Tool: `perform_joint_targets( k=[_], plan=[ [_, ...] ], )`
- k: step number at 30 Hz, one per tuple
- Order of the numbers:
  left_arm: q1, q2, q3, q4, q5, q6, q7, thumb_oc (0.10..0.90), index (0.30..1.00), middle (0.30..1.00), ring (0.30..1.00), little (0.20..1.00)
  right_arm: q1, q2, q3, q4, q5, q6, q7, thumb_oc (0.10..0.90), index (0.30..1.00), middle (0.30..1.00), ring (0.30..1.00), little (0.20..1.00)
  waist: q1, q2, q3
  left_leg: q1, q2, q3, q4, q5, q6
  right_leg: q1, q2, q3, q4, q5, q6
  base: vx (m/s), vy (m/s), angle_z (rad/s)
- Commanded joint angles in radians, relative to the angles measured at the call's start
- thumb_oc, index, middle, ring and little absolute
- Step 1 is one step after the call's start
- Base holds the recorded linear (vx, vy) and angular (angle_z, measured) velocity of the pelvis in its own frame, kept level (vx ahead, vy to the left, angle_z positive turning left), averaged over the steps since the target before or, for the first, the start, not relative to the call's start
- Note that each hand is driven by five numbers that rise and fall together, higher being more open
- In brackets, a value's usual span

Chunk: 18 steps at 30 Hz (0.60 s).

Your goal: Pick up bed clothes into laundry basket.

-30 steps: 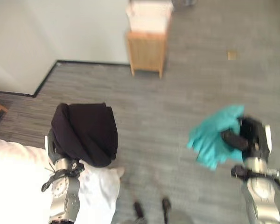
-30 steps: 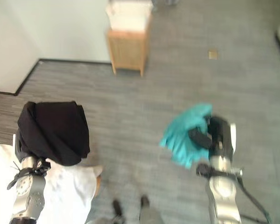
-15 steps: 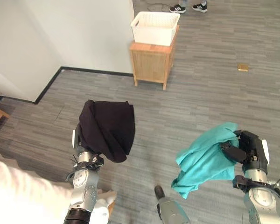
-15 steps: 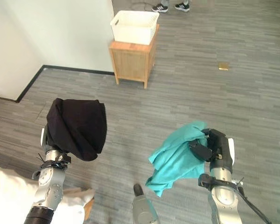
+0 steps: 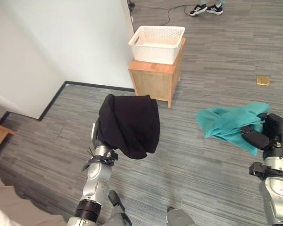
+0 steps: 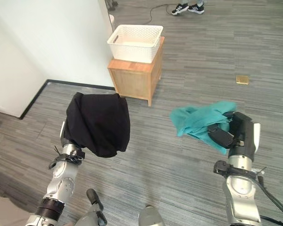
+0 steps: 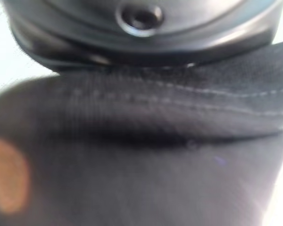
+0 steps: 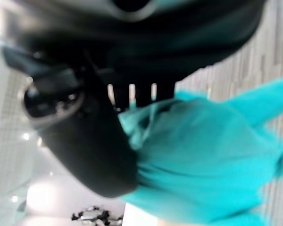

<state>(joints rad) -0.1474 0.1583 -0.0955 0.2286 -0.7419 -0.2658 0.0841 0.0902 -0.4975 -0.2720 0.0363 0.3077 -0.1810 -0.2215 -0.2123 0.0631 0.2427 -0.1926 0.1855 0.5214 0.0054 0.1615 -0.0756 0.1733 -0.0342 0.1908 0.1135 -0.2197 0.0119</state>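
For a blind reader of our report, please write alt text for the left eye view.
A robot stands on a grey floor carrying two clothes: a black cloth draped over its left robot hand, and a teal cloth gripped in its right robot hand. Ahead, a white basket sits on a small wooden cabinet beside a white wall.

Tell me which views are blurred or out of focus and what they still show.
Left wrist view: soft and close, black cloth with a stitched seam. Right wrist view: smeared, right hand against teal cloth. Both eye views: sharp, white basket on its wooden stand clear.
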Motion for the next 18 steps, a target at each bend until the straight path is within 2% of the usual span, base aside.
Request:
perform_joint_targets(
  k=[1, 2, 4, 5, 6, 7, 8, 9, 11, 12, 13, 14, 16, 18],
  plan=[
    [-0.018, 0.105, 0.132, -0.153, 0.048, -0.117, 0.011, 0.4, 0.3, 0.3, 0.3, 0.3, -0.019, -0.06, -0.023, -0.137, -0.049, -0.077, 0.034, 0.4, 0.3, 0.3, 0.3, 0.3, 0.063, -0.031, -0.137, 0.064, 0.009, -0.034, 0.017, 0.048, -0.067, 0.057, -0.204, -0.123, 0.119, 0.162, 0.16, 0.6, 0.069, -0.45],
    [-0.003, 0.12, 0.157, -0.181, 0.047, -0.123, 0.013, 0.4, 0.3, 0.3, 0.3, 0.3, 0.004, -0.041, -0.023, -0.143, -0.057, -0.077, 0.04, 0.4, 0.3, 0.3, 0.3, 0.3, 0.063, -0.03, -0.13, 0.104, -0.055, -0.023, 0.022, -0.009, -0.015, -0.027, -0.23, -0.104, 0.34, 0.393, 0.181, 0.52, 0.165, -0.48],
    [0.0, 0.138, 0.167, -0.191, 0.053, -0.128, 0.013, 0.4, 0.3, 0.3, 0.3, 0.3, 0.018, -0.025, -0.028, -0.141, -0.073, -0.075, 0.037, 0.4, 0.3, 0.3, 0.3, 0.3, 0.047, -0.017, -0.109, 0.157, -0.099, -0.045, 0.007, -0.05, 0.027, -0.131, -0.2, -0.073, 0.506, 0.464, 0.169, 0.49, 0.147, -0.16],
    [-0.001, 0.138, 0.168, -0.191, 0.053, -0.129, 0.013, 0.4, 0.3, 0.3, 0.3, 0.3, 0.017, -0.025, -0.027, -0.141, -0.073, -0.074, 0.037, 0.4, 0.3, 0.3, 0.3, 0.3, 0.047, -0.019, -0.109, 0.155, -0.1, -0.044, 0.007, -0.05, 0.028, -0.138, -0.2, -0.07, 0.515, 0.461, 0.169, 0.3, 0.068, 0.59],
    [-0.003, 0.148, 0.179, -0.192, 0.062, -0.134, 0.021, 0.4, 0.3, 0.3, 0.3, 0.3, 0.024, -0.013, -0.03, -0.138, -0.07, -0.076, 0.039, 0.4, 0.3, 0.3, 0.3, 0.3, 0.034, -0.013, -0.098, 0.182, -0.113, -0.055, 0.001, -0.072, 0.041, -0.183, -0.189, -0.057, 0.573, 0.456, 0.164, 0.43, 0.08, 0.83],
    [-0.016, 0.159, 0.179, -0.194, 0.07, -0.134, 0.028, 0.4, 0.3, 0.3, 0.3, 0.3, 0.033, -0.005, -0.036, -0.133, -0.076, -0.075, 0.043, 0.4, 0.3, 0.3, 0.3, 0.3, 0.007, 0.001, -0.074, 0.241, -0.136, -0.083, -0.018, -0.107, 0.057, -0.3, -0.183, -0.065, 0.618, 0.417, 0.146, 0.64, 0.078, 0.52],
    [-0.026, 0.153, 0.174, -0.19, 0.064, -0.131, 0.022, 0.4, 0.3, 0.3, 0.3, 0.3, 0.051, 0.005, -0.057, -0.131, -0.071, -0.074, 0.05, 0.4, 0.3, 0.3, 0.3, 0.3, -0.02, 0.009, -0.058, 0.277, -0.149, -0.109, -0.033, -0.121, 0.058, -0.384, -0.159, -0.079, 0.593, 0.36, 0.13, 0.7, -0.002, 0.19],
    [-0.036, 0.147, 0.165, -0.18, 0.062, -0.126, 0.014, 0.4, 0.3, 0.3, 0.3, 0.3, 0.058, 0.012, -0.077, -0.123, -0.067, -0.079, 0.045, 0.4, 0.3, 0.3, 0.3, 0.3, -0.043, 0.004, -0.051, 0.304, -0.161, -0.129, -0.043, -0.143, 0.051, -0.421, -0.137, -0.079, 0.527, 0.296, 0.129, 0.42, -0.052, 0.17],
    [-0.038, 0.143, 0.16, -0.173, 0.065, -0.122, 0.01, 0.4, 0.3, 0.3, 0.3, 0.3, 0.06, 0.014, -0.088, -0.116, -0.064, -0.082, 0.04, 0.4, 0.3, 0.3, 0.3, 0.3, -0.055, 0.001, -0.05, 0.314, -0.168, -0.137, -0.043, -0.154, 0.046, -0.429, -0.128, -0.08, 0.478, 0.28, 0.133, 0.29, -0.082, 0.53],
    [-0.038, 0.138, 0.156, -0.162, 0.062, -0.12, 0.005, 0.4, 0.3, 0.3, 0.3, 0.3, 0.063, 0.011, -0.098, -0.11, -0.061, -0.087, 0.038, 0.4, 0.3, 0.3, 0.3, 0.3, -0.073, -0.003, -0.052, 0.332, -0.178, -0.156, -0.046, -0.173, 0.036, -0.42, -0.117, -0.078, 0.354, 0.253, 0.14, 0.37, -0.123, 1.0],
    [-0.031, 0.137, 0.151, -0.161, 0.061, -0.118, -0.001, 0.4, 0.3, 0.3, 0.3, 0.3, 0.064, 0.007, -0.102, -0.111, -0.059, -0.086, 0.037, 0.4, 0.3, 0.3, 0.3, 0.3, -0.08, -0.003, -0.057, 0.343, -0.183, -0.165, -0.05, -0.182, 0.029, -0.403, -0.117, -0.083, 0.263, 0.258, 0.147, 0.48, -0.201, 0.93],
    [-0.016, 0.131, 0.148, -0.15, 0.06, -0.113, -0.008, 0.4, 0.3, 0.3, 0.3, 0.3, 0.055, 0.002, -0.099, -0.115, -0.055, -0.09, 0.038, 0.4, 0.3, 0.3, 0.3, 0.3, -0.08, -0.008, -0.071, 0.361, -0.192, -0.18, -0.063, -0.194, 0.014, -0.39, -0.117, -0.076, 0.117, 0.253, 0.159, 0.38, -0.194, 0.68],
    [-0.006, 0.128, 0.146, -0.151, 0.06, -0.109, -0.016, 0.4, 0.3, 0.3, 0.3, 0.3, 0.056, -0.002, -0.099, -0.121, -0.051, -0.092, 0.044, 0.4, 0.3, 0.3, 0.3, 0.3, -0.088, -0.007, -0.074, 0.368, -0.189, -0.189, -0.064, -0.194, 0.011, -0.366, -0.114, -0.08, 0.075, 0.273, 0.164, 0.23, -0.15, 0.55],
    [0.027, 0.115, 0.142, -0.156, 0.055, -0.102, -0.033, 0.4, 0.3, 0.3, 0.3, 0.3, 0.021, -0.033, -0.087, -0.118, -0.067, -0.089, 0.046, 0.4, 0.3, 0.3, 0.3, 0.3, -0.06, -0.006, -0.081, 0.38, -0.184, -0.189, -0.055, -0.206, 0.005, -0.323, -0.121, -0.145, 0.033, 0.264, 0.164, 0.19, -0.146, 0.55]
  ],
)
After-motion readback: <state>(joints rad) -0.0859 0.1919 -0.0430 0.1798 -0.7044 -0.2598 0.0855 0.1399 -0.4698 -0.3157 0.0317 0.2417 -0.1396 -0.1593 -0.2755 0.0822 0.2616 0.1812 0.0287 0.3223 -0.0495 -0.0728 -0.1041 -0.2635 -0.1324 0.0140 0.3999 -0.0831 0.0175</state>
